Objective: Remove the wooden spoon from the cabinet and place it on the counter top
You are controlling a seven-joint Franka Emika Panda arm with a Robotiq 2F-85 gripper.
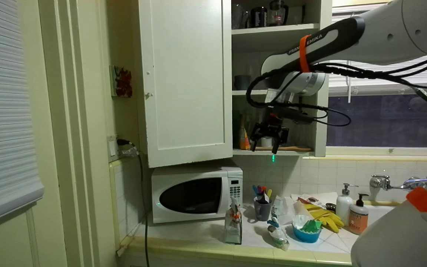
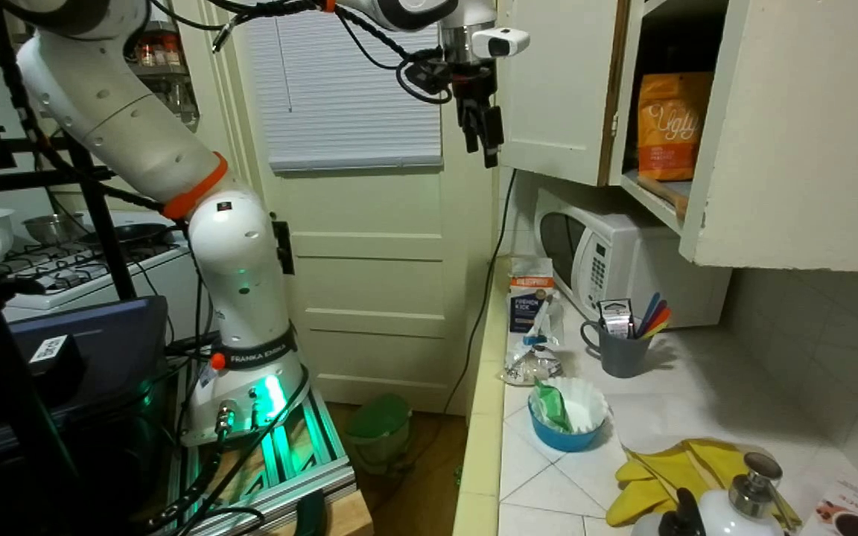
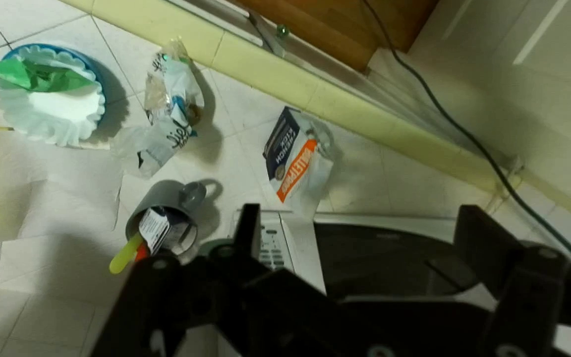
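Note:
The wooden spoon [image 1: 295,148] lies flat along the front of the cabinet's lowest shelf in an exterior view. Its tan end [image 2: 663,195] also shows at the shelf edge in an exterior view. It is out of view in the wrist view. The white cabinet [image 1: 321,126] stands with its door [image 1: 189,81] open. My gripper [image 1: 264,150] is open and empty, pointing down in front of the lowest shelf. In an exterior view my gripper [image 2: 482,155] hangs apart from the cabinet [image 2: 809,134]. In the wrist view its fingers [image 3: 360,213] are wide apart. The counter top [image 1: 187,234] is below.
A white microwave [image 1: 191,196] stands under the cabinet. On the counter are a grey mug [image 2: 623,353], a coffee bag [image 3: 298,153], a plastic wrapper [image 3: 174,99], a blue bowl [image 2: 564,435], yellow gloves [image 1: 326,217] and soap bottles [image 1: 358,215]. An orange bag [image 2: 671,126] stands on the lowest shelf.

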